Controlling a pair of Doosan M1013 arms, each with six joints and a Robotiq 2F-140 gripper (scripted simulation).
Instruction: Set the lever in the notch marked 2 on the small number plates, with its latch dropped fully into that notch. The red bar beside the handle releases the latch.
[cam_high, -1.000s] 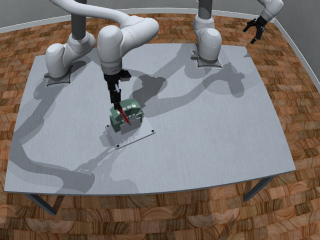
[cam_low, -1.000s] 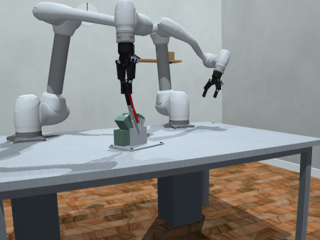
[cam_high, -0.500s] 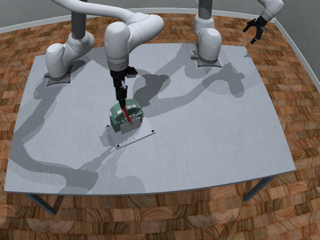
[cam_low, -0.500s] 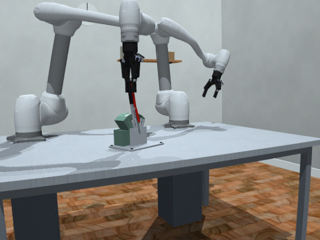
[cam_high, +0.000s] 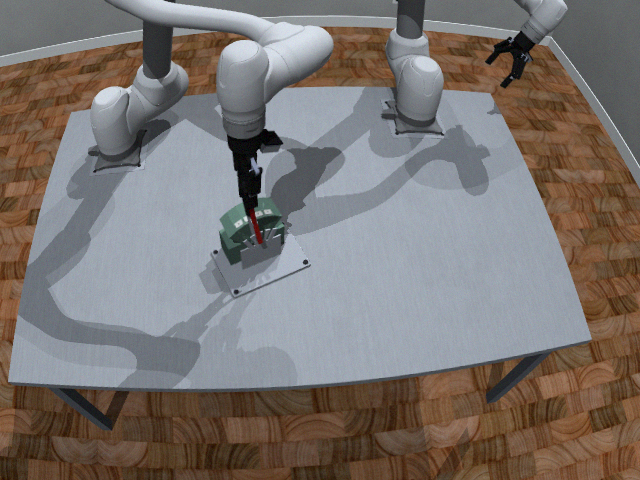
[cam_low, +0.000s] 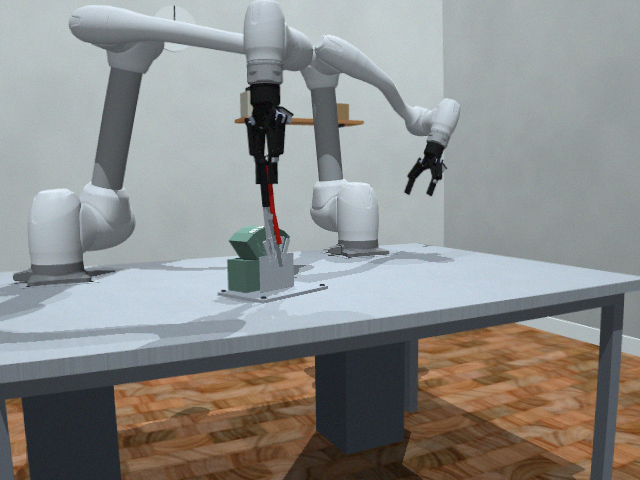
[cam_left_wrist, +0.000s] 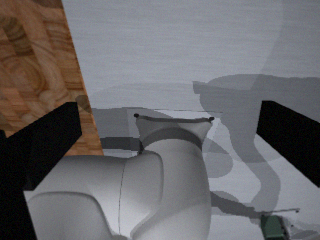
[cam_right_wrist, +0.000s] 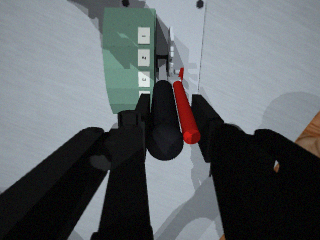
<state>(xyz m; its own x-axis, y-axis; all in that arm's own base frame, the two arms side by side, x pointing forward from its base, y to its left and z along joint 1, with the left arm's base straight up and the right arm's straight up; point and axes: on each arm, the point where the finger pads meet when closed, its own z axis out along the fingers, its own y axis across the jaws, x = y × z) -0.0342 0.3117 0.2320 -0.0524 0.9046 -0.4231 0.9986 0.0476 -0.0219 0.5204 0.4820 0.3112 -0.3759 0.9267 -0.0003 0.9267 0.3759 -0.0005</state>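
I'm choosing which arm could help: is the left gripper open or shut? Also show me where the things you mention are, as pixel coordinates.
Open: the left gripper (cam_high: 497, 73) (cam_low: 419, 192) (cam_left_wrist: 169, 117) has its fingers spread wide, nothing between them.

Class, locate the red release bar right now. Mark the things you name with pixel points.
In the right wrist view, the red release bar (cam_high: 256, 227) (cam_low: 273, 214) (cam_right_wrist: 186, 112) lies just right of the black handle (cam_low: 265, 195) (cam_right_wrist: 165, 117), between the right end effector's (cam_high: 250, 205) (cam_low: 266, 178) (cam_right_wrist: 172, 107) fingers.

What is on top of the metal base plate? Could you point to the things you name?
On the base plate (cam_high: 289, 273) (cam_low: 305, 290) stand the green housing (cam_high: 231, 248) (cam_low: 242, 274) and a grey upright plate (cam_high: 261, 254) (cam_low: 276, 271). The surface beneath them is covered, so unseen.
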